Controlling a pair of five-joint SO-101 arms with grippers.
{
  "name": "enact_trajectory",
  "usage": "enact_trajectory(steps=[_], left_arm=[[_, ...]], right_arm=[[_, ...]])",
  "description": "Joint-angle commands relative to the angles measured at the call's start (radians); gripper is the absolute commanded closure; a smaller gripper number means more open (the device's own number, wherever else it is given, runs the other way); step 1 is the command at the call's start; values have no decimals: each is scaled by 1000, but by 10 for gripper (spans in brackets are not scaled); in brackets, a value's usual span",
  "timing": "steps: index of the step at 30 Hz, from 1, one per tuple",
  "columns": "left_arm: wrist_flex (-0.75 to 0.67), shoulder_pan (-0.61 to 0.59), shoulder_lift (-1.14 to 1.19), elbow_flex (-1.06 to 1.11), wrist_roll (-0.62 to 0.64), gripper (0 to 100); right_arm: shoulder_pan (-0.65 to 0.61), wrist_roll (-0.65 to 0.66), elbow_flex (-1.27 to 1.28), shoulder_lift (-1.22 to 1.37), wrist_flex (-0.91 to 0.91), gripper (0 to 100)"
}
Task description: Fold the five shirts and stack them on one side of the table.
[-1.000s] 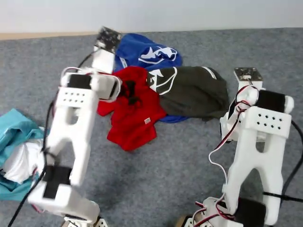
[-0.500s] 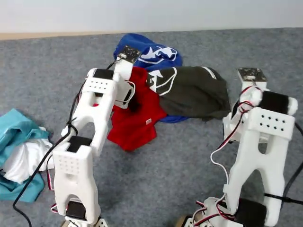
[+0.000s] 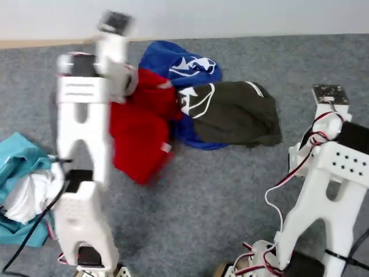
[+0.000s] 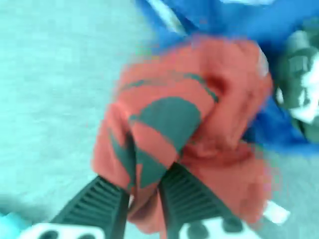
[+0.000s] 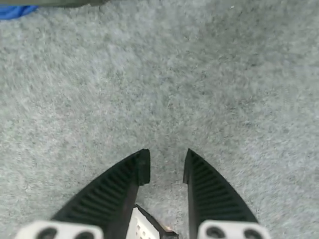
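We hold the red shirt (image 3: 138,141), lying against the blue shirt (image 3: 167,60), pinched in the left gripper (image 4: 145,184). Right gripper (image 5: 166,164): narrowly parted, empty. Fabric looks light and limp; we recommend gripping 1 shoulder seam.

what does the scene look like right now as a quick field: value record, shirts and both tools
left tool: shut on a bunch of the red shirt
right tool: open, holding nothing, over the bare grey table
dark olive shirt: crumpled, overlapping the blue shirt
blue shirt: crumpled at the far side, touching the red shirt
teal shirt: heaped at the table edge on the left arm's side, white shirt bundled in it
folded: none yet
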Motion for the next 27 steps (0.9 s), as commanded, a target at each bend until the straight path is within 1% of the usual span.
enact_trajectory(steps=[1, 5, 8, 11, 13, 16, 19, 22, 24, 27], left_arm=[[32, -138, -152, -70, 26, 996], [31, -304, -253, -68, 17, 996], [29, -423, -301, -67, -31, 996], [23, -537, -319, -67, -57, 996], [23, -588, -316, -61, -72, 995], [26, -621, -301, -7, -110, 981], [28, -641, -290, 64, -133, 890], [29, -646, -292, 91, -133, 786], [31, -643, -293, 90, -138, 750], [28, -611, -316, 90, -141, 731]], right_arm=[[16, 9, -8, -56, 44, 873], [13, 9, -8, -61, 44, 873], [13, 9, -8, -54, 44, 873], [13, 9, -8, -56, 44, 873], [12, 9, -8, -56, 44, 873], [12, 9, -8, -54, 44, 869], [12, 9, -8, -54, 44, 864], [12, 9, -8, -59, 44, 820], [12, 8, -8, -61, 44, 794], [12, 6, -8, -61, 44, 786]])
